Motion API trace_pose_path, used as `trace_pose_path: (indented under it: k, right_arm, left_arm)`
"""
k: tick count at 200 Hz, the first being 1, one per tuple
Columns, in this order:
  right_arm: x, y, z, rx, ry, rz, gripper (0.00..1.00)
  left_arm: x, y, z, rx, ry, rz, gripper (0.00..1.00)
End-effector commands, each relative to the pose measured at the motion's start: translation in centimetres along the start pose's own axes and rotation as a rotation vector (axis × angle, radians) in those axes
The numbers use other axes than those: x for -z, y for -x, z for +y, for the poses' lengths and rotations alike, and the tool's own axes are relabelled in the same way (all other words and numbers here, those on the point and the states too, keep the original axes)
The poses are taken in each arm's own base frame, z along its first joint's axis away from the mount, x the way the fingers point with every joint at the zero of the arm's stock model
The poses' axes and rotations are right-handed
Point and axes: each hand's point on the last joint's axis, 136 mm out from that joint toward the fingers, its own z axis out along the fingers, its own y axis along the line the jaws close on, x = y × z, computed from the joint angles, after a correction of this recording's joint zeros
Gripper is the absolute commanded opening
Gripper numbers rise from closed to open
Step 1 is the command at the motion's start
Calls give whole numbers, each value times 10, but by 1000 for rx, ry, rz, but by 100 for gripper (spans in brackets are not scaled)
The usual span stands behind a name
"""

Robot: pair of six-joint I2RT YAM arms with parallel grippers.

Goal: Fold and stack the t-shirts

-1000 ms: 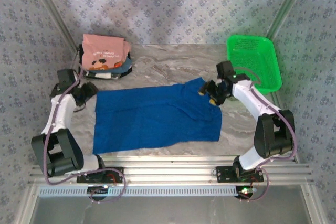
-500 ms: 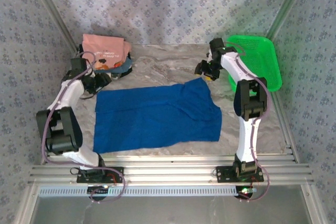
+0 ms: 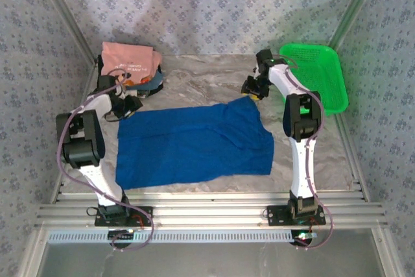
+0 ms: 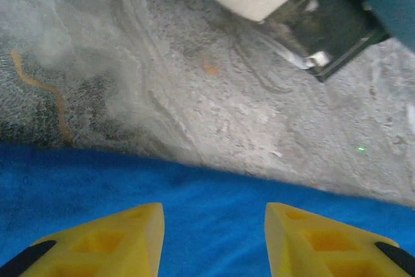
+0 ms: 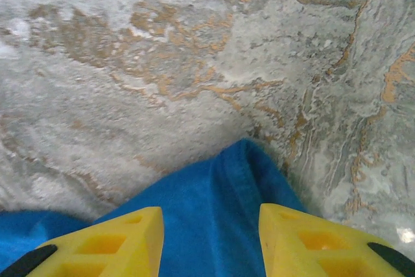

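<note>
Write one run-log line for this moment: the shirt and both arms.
blue t-shirt: spread out | left gripper: jaws apart over its far edge | right gripper: jaws apart over its far corner

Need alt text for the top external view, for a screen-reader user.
A royal-blue t-shirt lies spread out on a marbled table, with the left gripper at its far-left corner and the right gripper at its far-right corner. A stack of folded shirts, pink on top, sits far left; a green basket far right.
</note>
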Motion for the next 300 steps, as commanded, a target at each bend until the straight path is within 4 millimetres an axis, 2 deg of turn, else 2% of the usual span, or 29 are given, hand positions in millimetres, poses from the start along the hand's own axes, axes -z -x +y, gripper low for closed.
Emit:
trace_pose_path:
  k: [1,51,86,130,176,199,232,268,283,294,300]
  right_arm:
    - [-12,3,-7,-24,-32,2,44]
    - [-27,8,-9,-51,-33,-18,34]
    - [-30,7,-17,-84,-35,-22,0]
    - [-2,17,-35,-168,-61,-158,0]
    - [15,22,-53,-203,-120,-213,0]
    - [17,30,-52,-236,-103,-242,0]
    - [9,41,-53,-252,-105,-236,0]
    - [10,66,-44,-283,-54,-278,0]
    - [18,76,-33,-272,-9,-296,12]
    - [30,80,-25,-250,15,-322,33]
    - [37,78,-20,-235,26,-325,41]
  left_arm:
    - [-5,11,-2,-8,3,-30,43]
    - [-18,5,10,11,35,-3,41]
    - [-23,-3,19,10,60,24,41]
    - [-31,-19,58,115,144,76,35]
    - [-31,-18,76,135,210,83,33]
    - [-32,-11,69,141,180,77,34]
    - [-35,7,57,135,163,50,35]
    - [-34,27,48,127,148,32,35]
    - [-21,40,30,128,93,-2,43]
    - [-1,52,12,123,45,-47,52]
    - [14,58,3,117,22,-79,56]
